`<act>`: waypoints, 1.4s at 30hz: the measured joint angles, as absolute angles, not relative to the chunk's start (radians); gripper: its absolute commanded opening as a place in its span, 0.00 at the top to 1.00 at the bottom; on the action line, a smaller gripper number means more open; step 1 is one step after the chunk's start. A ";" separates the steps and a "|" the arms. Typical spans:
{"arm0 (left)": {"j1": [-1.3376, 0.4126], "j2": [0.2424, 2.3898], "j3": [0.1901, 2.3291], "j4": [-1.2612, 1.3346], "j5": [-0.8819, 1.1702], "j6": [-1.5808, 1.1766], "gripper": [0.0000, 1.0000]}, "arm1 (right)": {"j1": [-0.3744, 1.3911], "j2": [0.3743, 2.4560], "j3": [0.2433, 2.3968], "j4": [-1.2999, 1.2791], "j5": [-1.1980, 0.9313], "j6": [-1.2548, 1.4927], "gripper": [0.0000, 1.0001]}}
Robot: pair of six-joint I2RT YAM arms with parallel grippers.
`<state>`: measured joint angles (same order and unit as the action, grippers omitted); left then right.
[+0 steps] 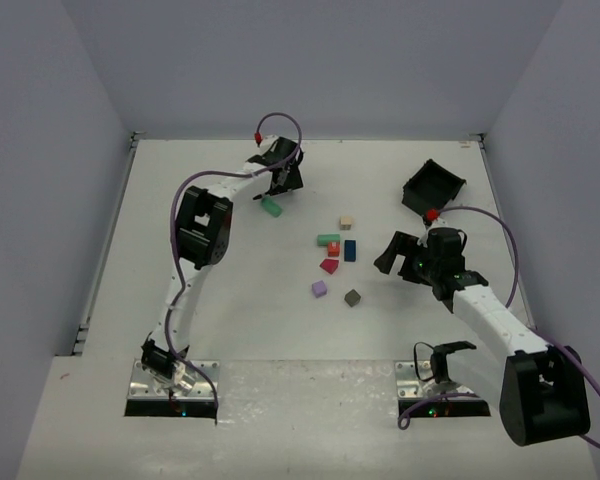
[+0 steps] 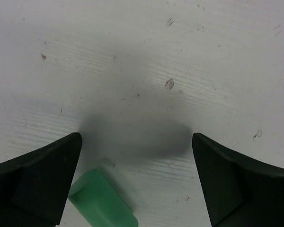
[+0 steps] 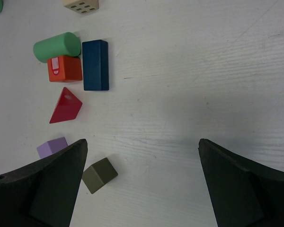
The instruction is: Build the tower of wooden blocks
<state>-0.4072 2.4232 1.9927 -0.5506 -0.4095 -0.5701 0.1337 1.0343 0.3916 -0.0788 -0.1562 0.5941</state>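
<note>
A: Entry one, left claw (image 2: 136, 140)?
B: Spread wide and empty, just beside a stray green block (image 2: 102, 201), probably to collect it.
A: Right claw (image 3: 142, 142)?
B: Wide and empty. Wood blocks (image 1: 333, 250) lie loose mid-bench (image 1: 260, 320), no tower yet.

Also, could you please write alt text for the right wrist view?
The open right gripper hovers over the white table, holding nothing. At image left lie a green cylinder, orange cube, blue bar, red wedge, purple cube and olive cube.
</note>
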 measured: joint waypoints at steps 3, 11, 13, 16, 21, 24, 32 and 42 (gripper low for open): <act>-0.407 2.415 1.976 -0.540 -0.410 -0.569 0.00 | 0.134 1.038 0.392 -0.079 -0.156 0.594 0.01; -0.407 2.388 1.928 -0.516 -0.408 -0.565 0.00 | 0.134 1.043 0.393 -0.079 -0.156 0.594 0.01; -0.407 2.365 1.883 -0.496 -0.408 -0.566 0.00 | 0.134 1.043 0.393 -0.079 -0.156 0.595 0.01; -0.407 2.321 1.815 -0.494 -0.412 -0.568 0.00 | 0.134 1.043 0.394 -0.079 -0.156 0.594 0.01; -0.407 2.310 1.835 -0.533 -0.441 -0.568 0.00 | 0.134 1.043 0.394 -0.079 -0.158 0.594 0.01; -0.407 2.270 1.846 -0.550 -0.473 -0.568 0.00 | 0.134 1.043 0.394 -0.079 -0.161 0.594 0.01; -0.405 1.924 1.549 -0.543 -0.585 -0.642 0.00 | 0.140 1.042 0.394 -0.079 -0.166 0.593 0.01; -0.397 1.797 1.081 -0.516 -0.567 -0.798 0.11 | 0.154 1.068 0.394 -0.068 -0.182 0.593 0.01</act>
